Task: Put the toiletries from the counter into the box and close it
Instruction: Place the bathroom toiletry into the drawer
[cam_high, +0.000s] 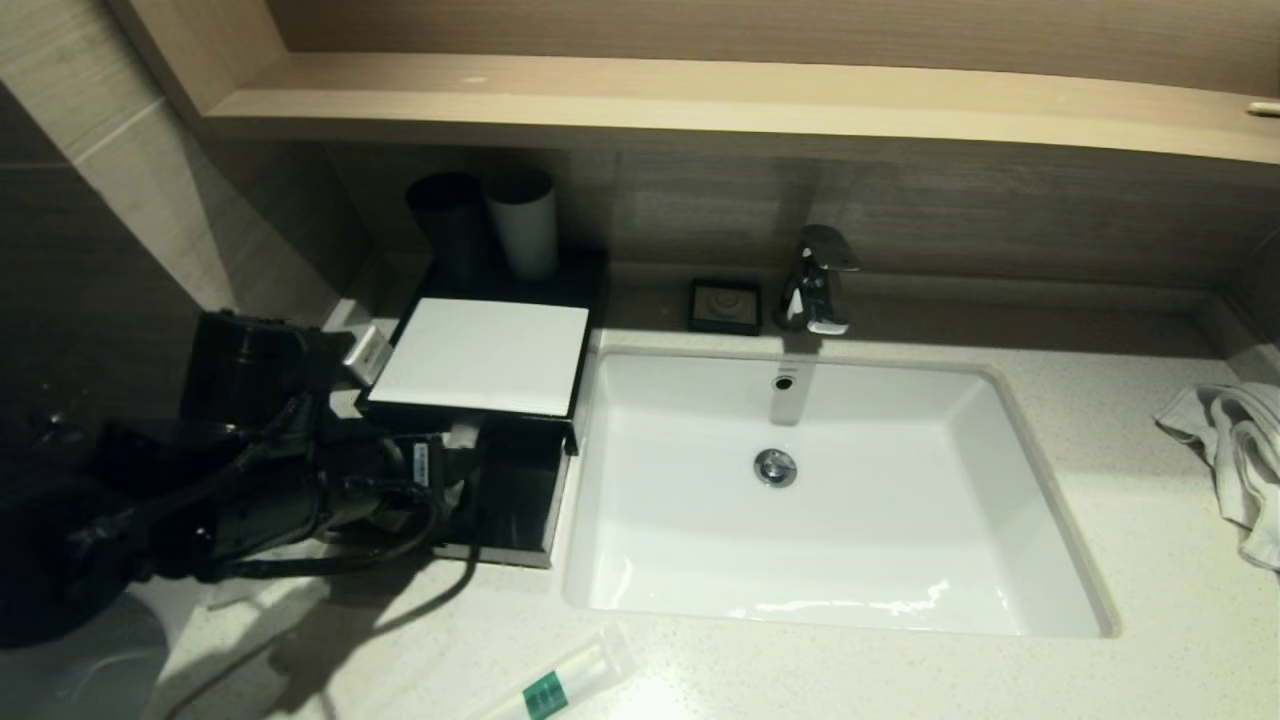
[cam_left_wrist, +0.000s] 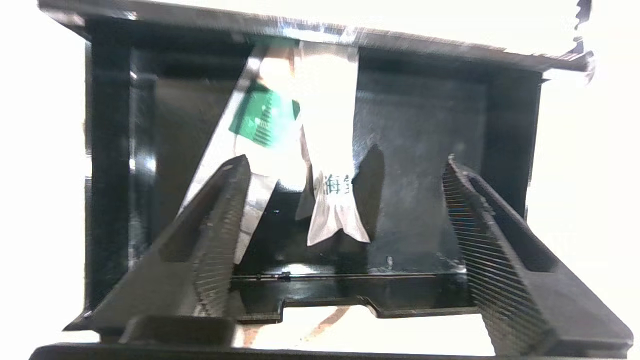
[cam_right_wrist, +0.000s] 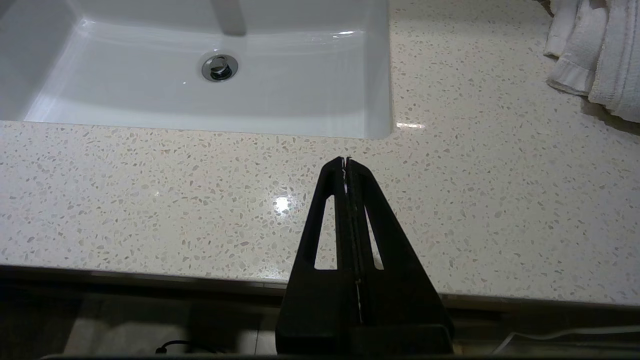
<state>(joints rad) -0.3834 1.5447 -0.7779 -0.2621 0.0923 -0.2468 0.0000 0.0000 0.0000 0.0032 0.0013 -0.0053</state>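
The worktop (cam_high: 1150, 560) carries the basin and, at its left end, the box (cam_high: 480, 355) with its front drawer (cam_high: 515, 500) pulled out toward the robot. The left hand (cam_left_wrist: 345, 215) sits right at that open drawer, fingers spread wide and holding nothing. In the left wrist view two packets lie inside, between and beyond the fingers — a long one with a green label (cam_left_wrist: 262, 117) slanting across the drawer floor and a flat white sachet (cam_left_wrist: 330, 165) over it.

What the next reach turns on, I judge, is the one tube (cam_high: 565, 680) left out on the worktop: it lies near the front edge, in front of the basin's left corner, toward the robot and to the right of the left hand, long axis running diagonally. The left hand is plainly the nearer.

The right hand (cam_right_wrist: 346, 162) hangs parked over the front edge of the worktop — fingers pressed together, empty.
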